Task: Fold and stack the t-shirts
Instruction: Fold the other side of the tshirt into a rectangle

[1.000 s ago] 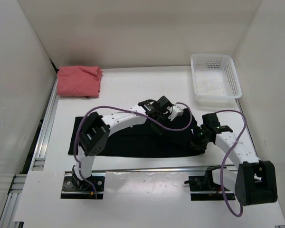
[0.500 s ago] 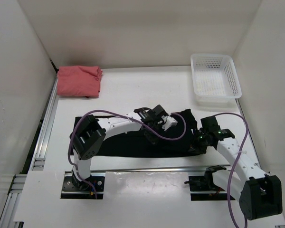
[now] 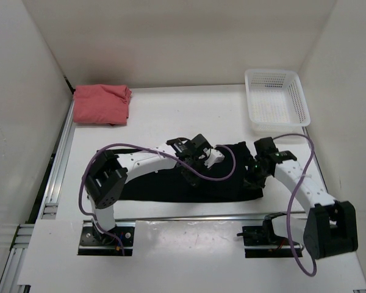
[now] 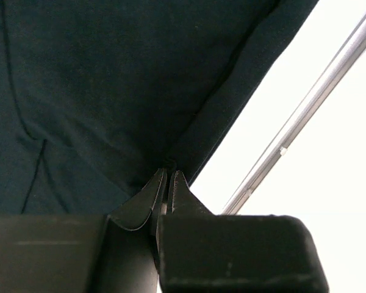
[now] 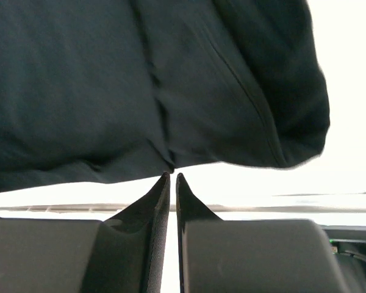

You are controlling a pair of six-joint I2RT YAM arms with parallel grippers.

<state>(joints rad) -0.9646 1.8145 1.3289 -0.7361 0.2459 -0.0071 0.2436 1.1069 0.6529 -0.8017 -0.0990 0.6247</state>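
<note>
White walls boxed in the white table [image 3: 171,116]. At its far left corner we saw a folded pink t-shirt [image 3: 102,104], well apart from everything else. Toward the near edge lay the black t-shirt [image 3: 171,186], its long axis running left to right and its right end bunched up, with both arms reaching over it. We found the left gripper [image 4: 169,174] clenched on a fold of it, and the right gripper [image 5: 172,177] pinching its edge. At the far right stood a white basket [image 3: 279,128], only its perforated floor showing.
</note>
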